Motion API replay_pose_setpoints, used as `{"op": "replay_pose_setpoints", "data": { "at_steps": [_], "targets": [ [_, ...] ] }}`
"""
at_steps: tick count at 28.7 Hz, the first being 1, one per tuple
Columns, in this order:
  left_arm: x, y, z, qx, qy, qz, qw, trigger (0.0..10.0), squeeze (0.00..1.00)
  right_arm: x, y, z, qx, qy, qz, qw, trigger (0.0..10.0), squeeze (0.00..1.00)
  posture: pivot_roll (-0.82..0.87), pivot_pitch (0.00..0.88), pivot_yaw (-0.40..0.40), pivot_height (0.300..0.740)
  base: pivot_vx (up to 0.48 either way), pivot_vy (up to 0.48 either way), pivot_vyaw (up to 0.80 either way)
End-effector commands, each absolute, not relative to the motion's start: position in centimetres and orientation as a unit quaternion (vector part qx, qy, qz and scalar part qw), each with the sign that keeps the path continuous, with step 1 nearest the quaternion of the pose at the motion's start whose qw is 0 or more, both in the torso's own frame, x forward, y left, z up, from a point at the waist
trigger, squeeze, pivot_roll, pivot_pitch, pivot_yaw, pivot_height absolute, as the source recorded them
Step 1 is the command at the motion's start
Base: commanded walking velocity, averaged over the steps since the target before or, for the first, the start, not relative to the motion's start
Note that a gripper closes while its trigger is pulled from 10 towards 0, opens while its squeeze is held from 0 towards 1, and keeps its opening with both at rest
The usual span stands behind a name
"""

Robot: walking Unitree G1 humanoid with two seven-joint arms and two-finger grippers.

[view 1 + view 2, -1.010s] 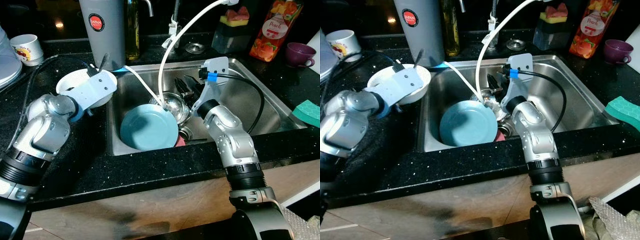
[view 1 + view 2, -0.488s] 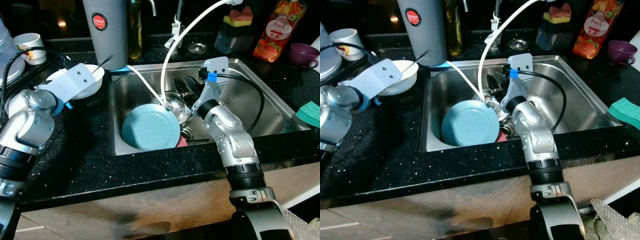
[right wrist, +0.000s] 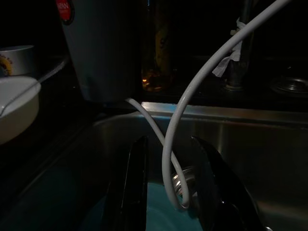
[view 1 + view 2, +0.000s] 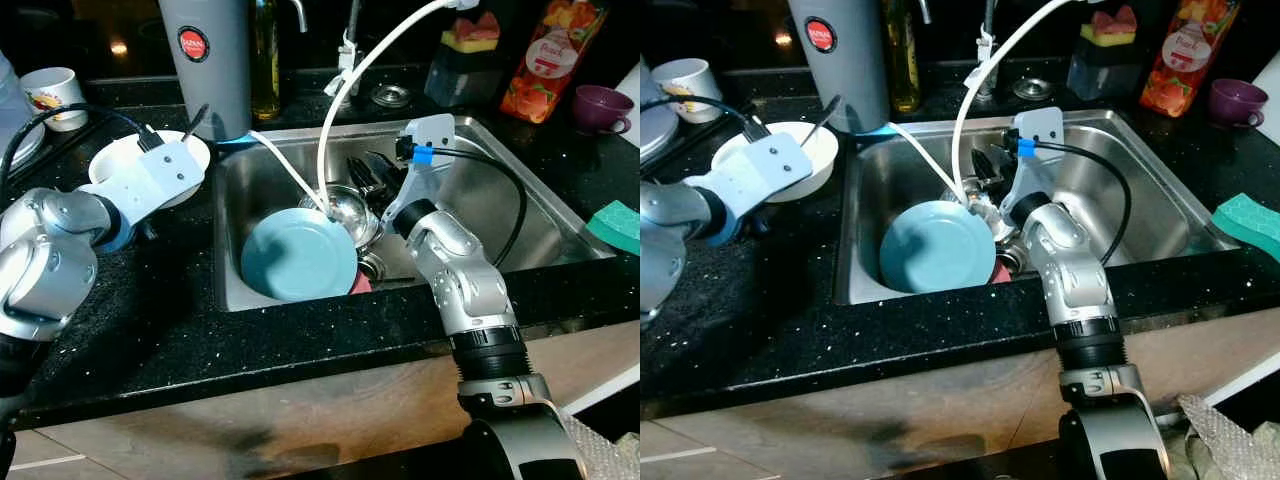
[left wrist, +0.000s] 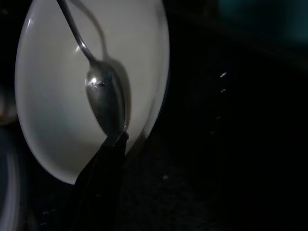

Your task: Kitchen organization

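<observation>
A white bowl (image 4: 118,160) stands on the black counter left of the sink, with a metal spoon (image 5: 103,96) lying in it and its handle (image 4: 194,118) sticking up over the rim. My left gripper (image 5: 120,139) hangs over the bowl's near rim, its tip right at the spoon's end. My right gripper (image 3: 175,192) is above the sink, open, its fingers either side of a white hose (image 4: 335,110). Just below it a teal plate (image 4: 298,258) leans beside a steel bowl (image 4: 347,210).
Behind the bowl stand a tall grey container (image 4: 205,60) and an oil bottle (image 4: 265,60). A white mug (image 4: 50,92) is at the far left. Right of the steel sink (image 4: 560,225) are a juice bottle (image 4: 548,60), a purple cup (image 4: 598,105) and a green sponge (image 4: 618,225).
My left arm swung out to the left, then came back a little over the white bowl. The right arm and the sink's contents stayed put. The view shifted slightly.
</observation>
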State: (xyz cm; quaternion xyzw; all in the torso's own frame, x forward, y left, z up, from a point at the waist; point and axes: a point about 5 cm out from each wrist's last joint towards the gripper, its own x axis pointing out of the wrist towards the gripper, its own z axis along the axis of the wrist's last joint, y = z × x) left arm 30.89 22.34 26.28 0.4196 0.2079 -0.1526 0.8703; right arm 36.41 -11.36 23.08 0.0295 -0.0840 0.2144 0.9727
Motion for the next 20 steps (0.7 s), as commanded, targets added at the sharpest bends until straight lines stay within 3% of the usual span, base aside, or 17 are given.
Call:
{"op": "replay_pose_setpoints", "data": {
  "at_steps": [1,5,9,17,20],
  "targets": [
    [30.5,21.6,26.9,0.389,0.195,-0.176,0.883,10.0,0.0,36.5,-11.2,22.8,0.033,-0.073,0.22,0.972,10.0,0.0,0.04,0.064,-0.049,0.74,0.0,0.0,0.0],
    [30.2,20.5,28.3,0.36,0.164,-0.198,0.897,10.0,0.0,36.5,-11.2,22.8,0.033,-0.074,0.22,0.972,10.0,0.0,0.04,0.065,-0.05,0.74,0.0,0.0,0.0],
    [30.9,20.5,30.9,0.336,0.104,-0.16,0.922,10.0,0.0,36.5,-11.1,22.9,0.034,-0.075,0.221,0.972,10.0,0.0,0.04,0.064,-0.05,0.74,0.0,0.0,0.0],
    [31.7,22.4,33.3,0.319,0.068,-0.084,0.941,10.0,0.0,36.5,-11.1,22.9,0.035,-0.076,0.221,0.972,10.0,0.0,0.04,0.064,-0.044,0.74,0.0,0.0,0.0],
    [32.7,25.0,33.5,0.312,0.062,0.004,0.948,10.0,0.0,36.5,-11.1,22.9,0.036,-0.075,0.22,0.972,10.0,0.0,0.05,0.065,-0.048,0.74,0.0,0.0,0.0]
  ]
}}
